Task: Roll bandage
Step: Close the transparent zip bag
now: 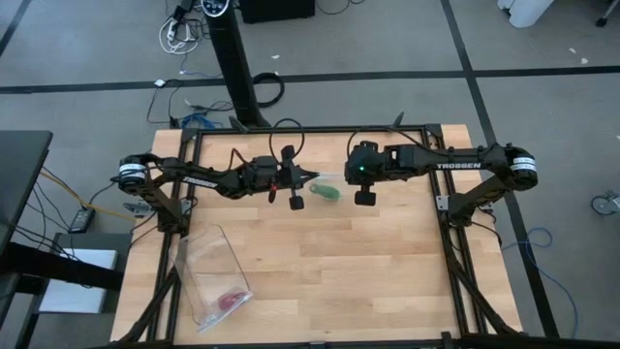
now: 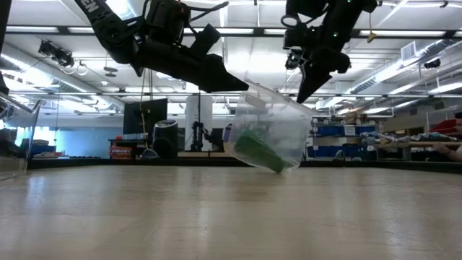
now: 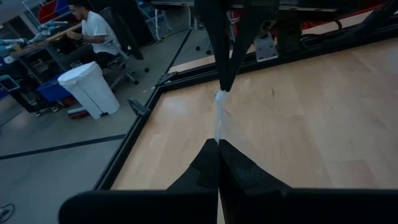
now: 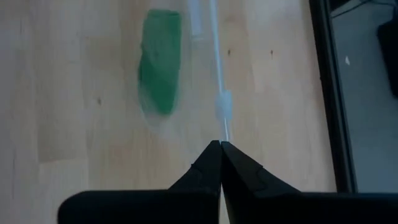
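Both tools, left and right, pinched shut on the clear bag; bandage inside, soft, light, likely slippery through plastic.

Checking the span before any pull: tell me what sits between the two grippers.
A clear bag stretches between the left gripper and right gripper, both shut on its edge, with the green bandage inside. The low view shows it best.

Both arms are reaching in toward each other, raised above the desk. The left hand is pinching its fingers tight together; the right hand is clamping closed too, tips nearly meeting.
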`<action>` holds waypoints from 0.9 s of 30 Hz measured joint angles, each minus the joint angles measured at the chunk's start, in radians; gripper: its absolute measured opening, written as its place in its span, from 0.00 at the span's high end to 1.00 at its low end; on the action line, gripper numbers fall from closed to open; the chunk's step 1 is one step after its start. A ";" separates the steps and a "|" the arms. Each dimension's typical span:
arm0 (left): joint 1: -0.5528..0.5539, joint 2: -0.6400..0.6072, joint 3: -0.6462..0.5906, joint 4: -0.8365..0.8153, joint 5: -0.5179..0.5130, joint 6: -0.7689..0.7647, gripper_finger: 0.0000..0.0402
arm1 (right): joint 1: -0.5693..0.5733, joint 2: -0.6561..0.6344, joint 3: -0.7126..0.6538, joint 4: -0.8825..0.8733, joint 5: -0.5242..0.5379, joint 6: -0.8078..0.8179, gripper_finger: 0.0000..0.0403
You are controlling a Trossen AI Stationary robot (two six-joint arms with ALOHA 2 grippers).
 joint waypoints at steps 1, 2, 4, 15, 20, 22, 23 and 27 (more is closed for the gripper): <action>0.000 0.000 0.000 0.000 0.000 0.000 1.00 | 0.003 0.000 0.000 0.009 0.000 0.008 0.96; 0.000 0.000 0.000 0.000 0.000 0.000 1.00 | 0.005 0.000 0.000 0.022 0.000 0.012 0.95; 0.000 0.000 0.000 -0.001 0.000 0.000 1.00 | 0.013 -0.004 0.000 0.049 0.000 0.016 0.91; 0.000 0.000 0.000 -0.003 0.015 -0.001 1.00 | 0.020 -0.011 0.000 0.111 0.020 0.005 0.70; 0.000 0.000 0.000 0.007 0.015 -0.007 1.00 | 0.001 0.000 0.000 0.134 -0.036 -0.019 0.70; 0.000 0.000 0.000 0.006 0.015 -0.007 1.00 | -0.003 0.014 0.000 0.126 -0.045 -0.026 0.71; 0.000 0.000 0.000 0.006 0.015 -0.008 1.00 | -0.003 0.021 0.000 0.135 -0.045 -0.030 0.72; 0.000 0.000 0.000 0.006 0.015 -0.008 1.00 | -0.003 0.034 0.000 0.136 -0.033 -0.035 0.77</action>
